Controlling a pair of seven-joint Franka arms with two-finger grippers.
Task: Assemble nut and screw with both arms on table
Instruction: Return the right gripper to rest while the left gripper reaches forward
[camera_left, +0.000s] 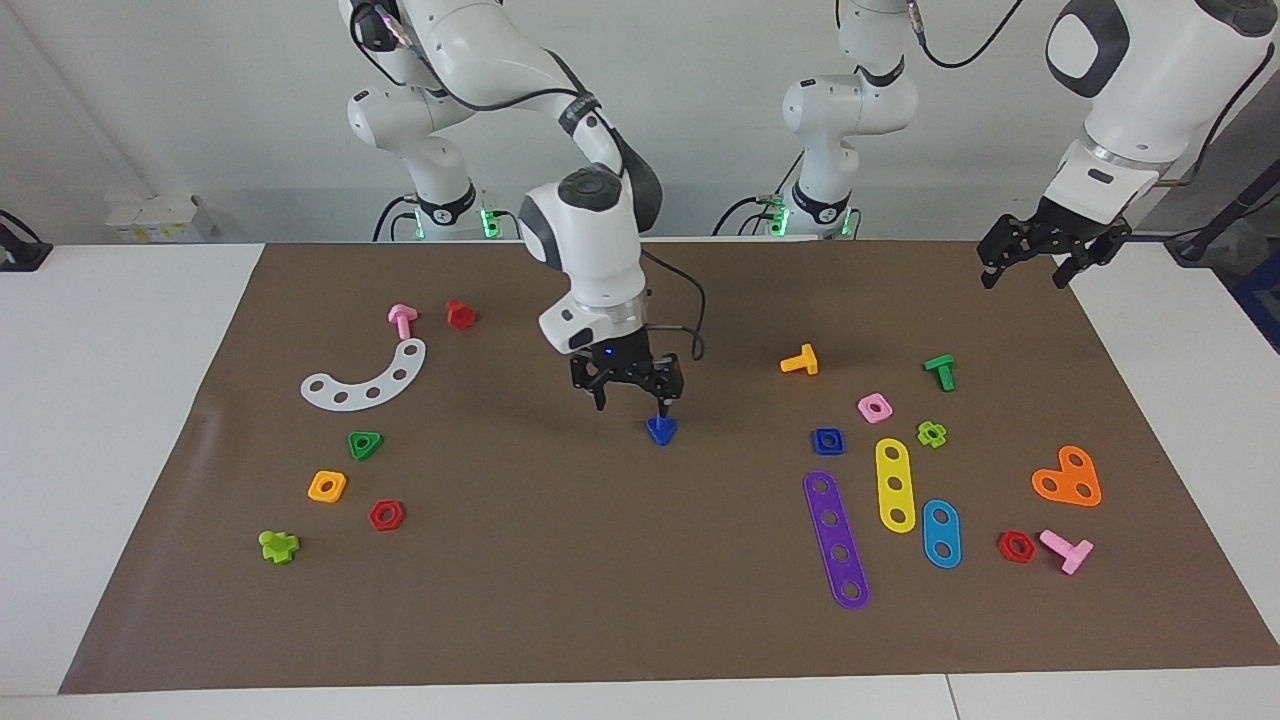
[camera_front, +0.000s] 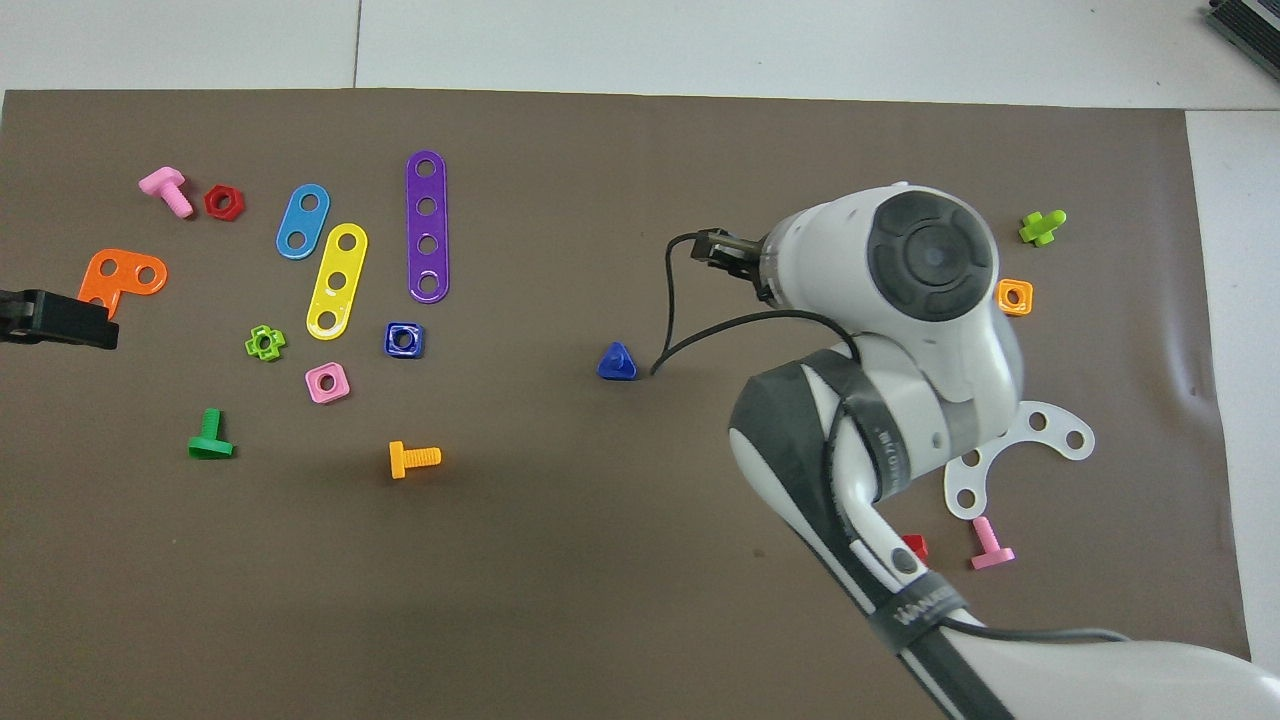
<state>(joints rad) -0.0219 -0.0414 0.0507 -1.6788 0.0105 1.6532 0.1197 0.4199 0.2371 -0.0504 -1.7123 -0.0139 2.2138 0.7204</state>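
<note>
Two spread fingers of my right gripper (camera_left: 630, 392) are up and to the side of the screw (camera_left: 661, 430). Light, rigid plastic; I judge its triangular head's flat sides the best hold.

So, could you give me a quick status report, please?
Right end effector open, up and to the side of screw. Left end effector waits, open. Nut untouched. Nothing blocking.

I see a white table (camera_left: 120, 420) covered by a brown mat (camera_left: 600, 580), with the blue screw (camera_left: 661, 430) resting head-down near the mat's middle. Toward the left arm's end lie the dark-blue nut (camera_left: 827, 440), a pink square nut (camera_left: 874, 407), a purple strip (camera_left: 836, 540), a yellow strip (camera_left: 894, 484) and an orange bolt (camera_left: 800, 361). Toward the right arm's end lie a white curved strip (camera_left: 366, 380), a green triangular nut (camera_left: 365, 445), an orange-yellow square nut (camera_left: 327, 486) and what looks like a red hexagonal nut (camera_left: 386, 515).
</note>
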